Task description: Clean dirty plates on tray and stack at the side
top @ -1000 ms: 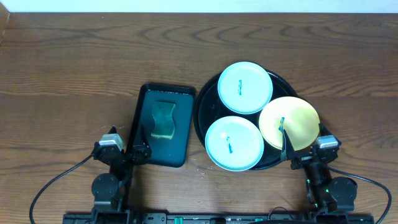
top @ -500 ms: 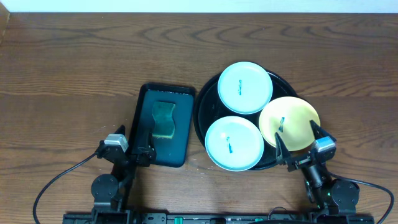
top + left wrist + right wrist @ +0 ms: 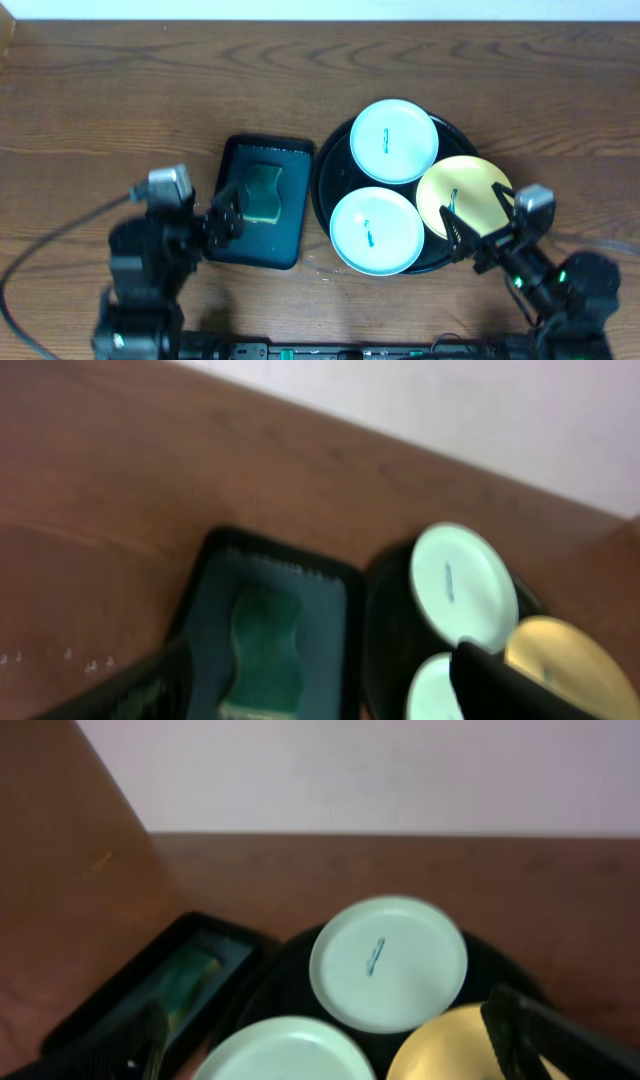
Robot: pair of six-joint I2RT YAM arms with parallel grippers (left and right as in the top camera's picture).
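Note:
The black round tray (image 3: 326, 170) holds three plates: a far mint plate (image 3: 393, 140), a near mint plate (image 3: 376, 231) and a yellow plate (image 3: 465, 192), each with a small teal smear. My right gripper (image 3: 483, 226) is open and empty, hovering at the yellow plate's near edge. My left gripper (image 3: 226, 214) is open and empty over the left near part of the teal rectangular tray (image 3: 290, 220). The right wrist view shows the far mint plate (image 3: 388, 963), near mint plate (image 3: 285, 1055) and yellow plate (image 3: 440, 1045).
A green sponge (image 3: 262, 192) lies in the teal tray, left of the round tray; it also shows in the left wrist view (image 3: 265, 650). Bare wood tabletop (image 3: 110, 110) stretches to the left, far side and right. Cables trail at the near edge.
Both arms have lifted off their rest near the table's front edge and moved forward. The left gripper now hangs over the teal tray, the right one at the yellow plate. The plates have not moved.

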